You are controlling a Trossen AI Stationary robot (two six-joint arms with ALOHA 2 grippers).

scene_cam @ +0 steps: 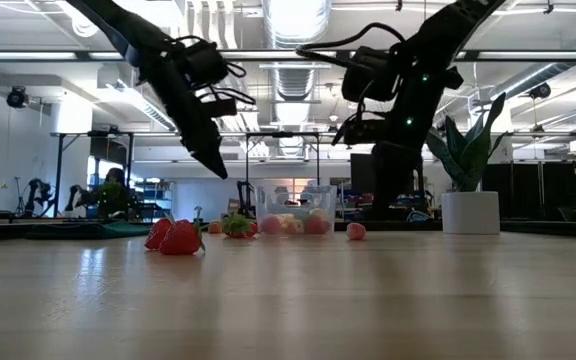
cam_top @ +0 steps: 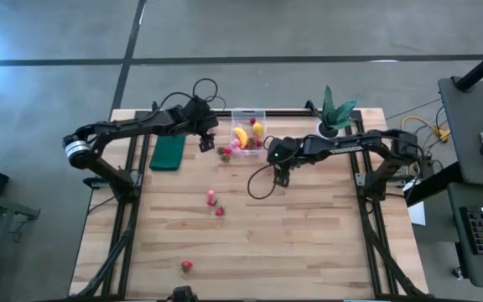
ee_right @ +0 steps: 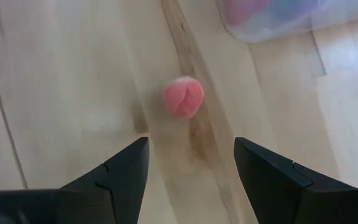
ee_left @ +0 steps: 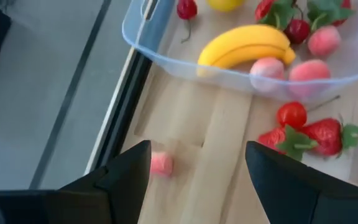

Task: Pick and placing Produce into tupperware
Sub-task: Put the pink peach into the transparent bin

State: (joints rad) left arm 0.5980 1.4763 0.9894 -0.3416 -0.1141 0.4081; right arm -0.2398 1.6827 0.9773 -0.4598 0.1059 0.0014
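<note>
Banana and lemon inside tupperware

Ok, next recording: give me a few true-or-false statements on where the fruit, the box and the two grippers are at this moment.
1. The banana lies inside the tupperware. True.
2. The right gripper is shut on a pink fruit. False: its fingers are open, with the pink fruit lying on the table ahead of them.
3. All produce is in the box. False: strawberries lie on the table.
4. The left gripper is open near the tupperware. True.
5. The potted plant stands beside the left arm. False: it stands near the right arm.
</note>
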